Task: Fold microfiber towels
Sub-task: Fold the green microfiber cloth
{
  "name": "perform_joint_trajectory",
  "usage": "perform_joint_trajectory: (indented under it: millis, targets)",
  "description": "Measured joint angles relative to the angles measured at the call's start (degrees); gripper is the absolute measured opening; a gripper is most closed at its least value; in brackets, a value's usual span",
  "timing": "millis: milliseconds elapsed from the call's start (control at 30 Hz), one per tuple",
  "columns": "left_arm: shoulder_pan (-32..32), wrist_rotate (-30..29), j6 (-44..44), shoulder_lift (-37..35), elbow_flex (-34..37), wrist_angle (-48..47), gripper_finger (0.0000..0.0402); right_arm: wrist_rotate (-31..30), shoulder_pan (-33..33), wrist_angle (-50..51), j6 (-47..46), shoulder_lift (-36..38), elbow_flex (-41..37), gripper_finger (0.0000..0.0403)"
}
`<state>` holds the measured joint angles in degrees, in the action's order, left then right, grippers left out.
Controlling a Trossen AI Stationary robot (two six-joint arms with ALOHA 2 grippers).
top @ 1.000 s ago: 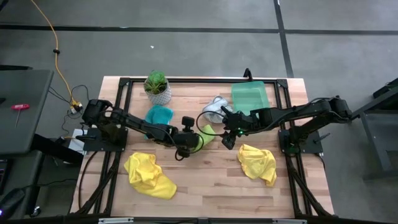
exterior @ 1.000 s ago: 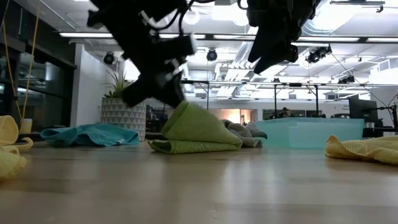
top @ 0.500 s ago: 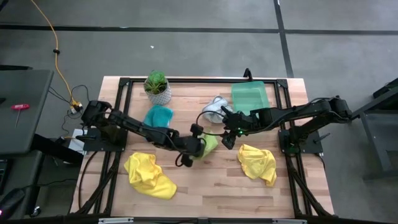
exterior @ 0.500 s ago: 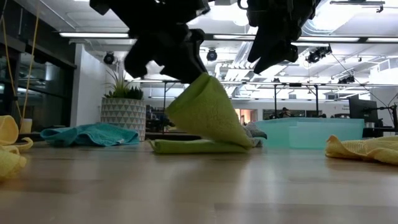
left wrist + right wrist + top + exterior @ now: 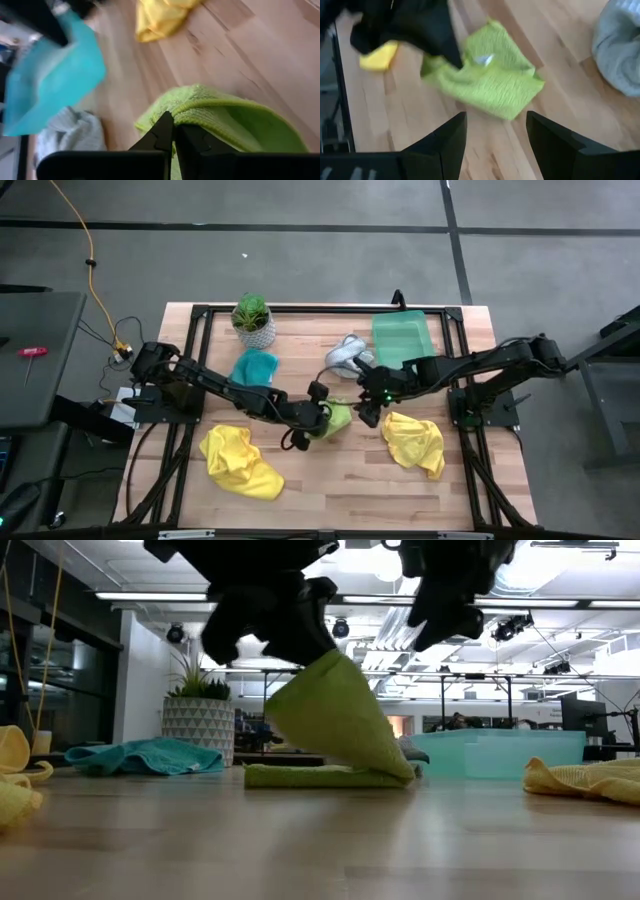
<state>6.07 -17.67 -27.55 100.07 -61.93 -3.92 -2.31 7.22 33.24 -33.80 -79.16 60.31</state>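
Near edge of desk (image 5: 330, 480): two yellow towels, one left (image 5: 238, 461), one right (image 5: 414, 439), both crumpled, untouched. Centre: left tool (image 5: 318, 412) pinching a raised edge of the lime green towel (image 5: 335, 418), rest of the cloth lying on the wood. Right tool (image 5: 371, 402) just beside it, fingers spread, holding nothing. Risk: thin pinch may slip mid-fold; lower layer may drag and skew. Far side: teal towel (image 5: 255, 365), grey-white towel (image 5: 345, 354), both unfolded

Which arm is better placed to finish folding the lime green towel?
Left. Its pincer is shut on the lime green towel, its edge lifted. The right pincer hovers open beside it, holding nothing.
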Motion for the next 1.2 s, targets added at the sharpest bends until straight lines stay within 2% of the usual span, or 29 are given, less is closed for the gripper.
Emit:
perform_joint_trajectory:
  millis: [167, 400, 533, 733, 1000, 1200]
  targets:
    - [-2.73, 0.42, -0.19, 0.0, 0.0, 8.18, 0.0003, -0.95, 1.69, 2.47, 0.21, 1.76, 0.0, 0.0197]
    - [-7.48, 7.46, 1.7, 0.64, -0.04, 17.85, 0.0003, -3.98, 2.21, 2.83, -0.79, 6.13, 0.0, 0.0197]
    - [-9.45, 9.94, 3.94, 2.32, -0.02, 18.36, 0.0014, -5.39, 2.21, 2.79, -0.83, 7.76, 0.0, 0.0197]
    - [-10.23, 11.07, 4.87, 6.57, 0.01, 23.14, 0.0054, -5.57, 2.21, 2.8, -0.72, 8.03, 0.0, 0.0197]
    - [-10.45, 10.7, 6.89, 8.52, -4.04, 26.21, 0.0138, -5.55, 2.21, 2.9, -0.63, 8.03, 0.0, 0.0197]
    - [-10.97, 3.16, 1.56, 4.14, -5.8, 22.05, 0.018, -5.55, 2.21, 2.94, 0.23, 8.03, 0.0, 0.0197]
